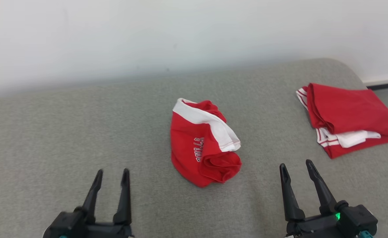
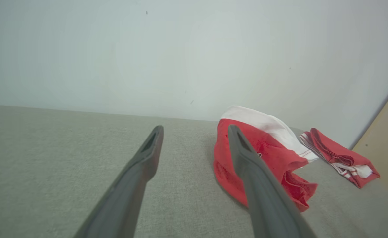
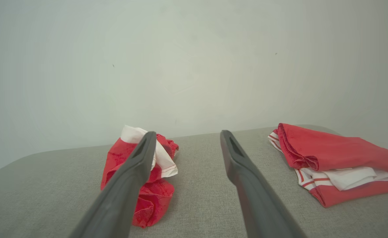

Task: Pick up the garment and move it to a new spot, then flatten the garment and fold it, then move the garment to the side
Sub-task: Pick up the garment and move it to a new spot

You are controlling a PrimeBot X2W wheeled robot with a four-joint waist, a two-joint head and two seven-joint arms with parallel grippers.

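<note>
Left claw [image 1: 112,172] sits low on the left in the head view, fingers spread wide and nothing between them. Right claw [image 1: 296,164] mirrors it low on the right, also spread and empty. Both hover over the grey fabric surface [image 1: 65,132]. Between them and a little farther out lies the garment [image 1: 197,145], a crumpled red bundle with a white band across its top and white lettering on its side, apart from both claws. Well off to the right sits a folded pile [image 1: 349,115], red with white striped trim, near the surface's edge.

Over to the left wrist view: left claw [image 2: 194,129] gapes open, bare fabric between the fingers. The garment [image 2: 279,155] lies behind the right-hand finger, the folded pile [image 2: 339,155] beyond it.

Now the right wrist view: right claw [image 3: 187,134] is splayed too, over bare fabric. The garment [image 3: 154,195] peeks from behind the left-hand finger, the folded pile [image 3: 339,155] lies off to the right.
</note>
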